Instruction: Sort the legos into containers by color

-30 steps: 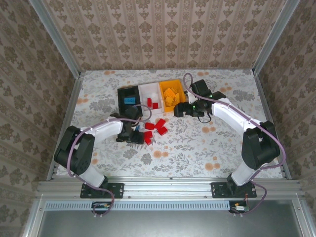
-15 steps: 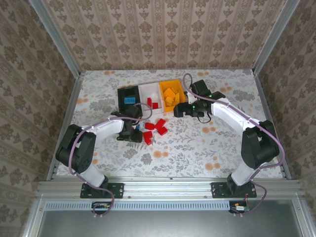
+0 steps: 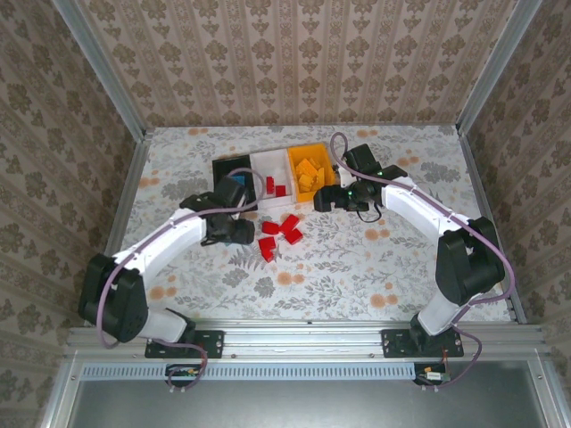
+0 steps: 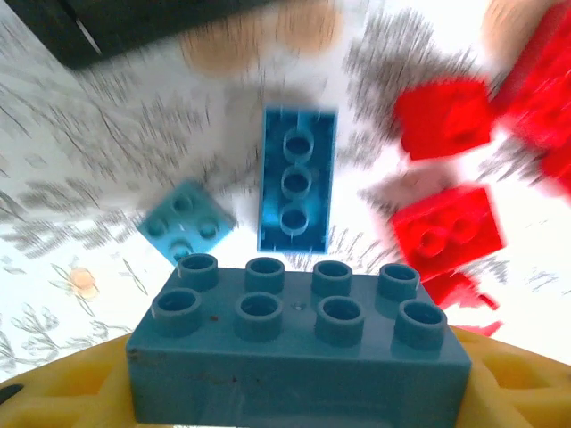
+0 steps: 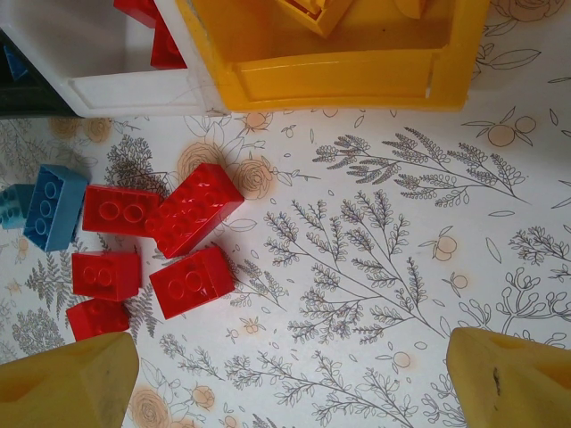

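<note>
Top view: left gripper (image 3: 239,231) sits just near of the black bin (image 3: 219,169), left of the loose red bricks (image 3: 281,232). The right gripper (image 3: 326,201) hovers just near of the orange bin (image 3: 310,149). The white bin (image 3: 263,165) is between the other two.

Left wrist view: the left gripper (image 4: 296,403) pinches a blue brick (image 4: 299,334), eight studs up, between its yellow fingers (image 4: 526,388). The jaws are partway closed on the brick's ends. The brick hangs above the table, over a long blue brick (image 4: 297,178), a small pale-blue brick (image 4: 187,227) and red ones (image 4: 446,227). The black bin corner (image 4: 89,27) is far-left. Judgement: it is hard, light, stiff plastic with smooth walls that could slip. Best held across flat opposite walls and centred, never on the studs.

Right wrist view: the right gripper (image 5: 285,383) is spread wide, with yellow fingertips (image 5: 67,388) at both lower corners and nothing between or touching them. Five red bricks (image 5: 192,281) cluster on the left with a blue one (image 5: 55,205) beside them. The orange bin (image 5: 339,76) is at the far edge.
</note>
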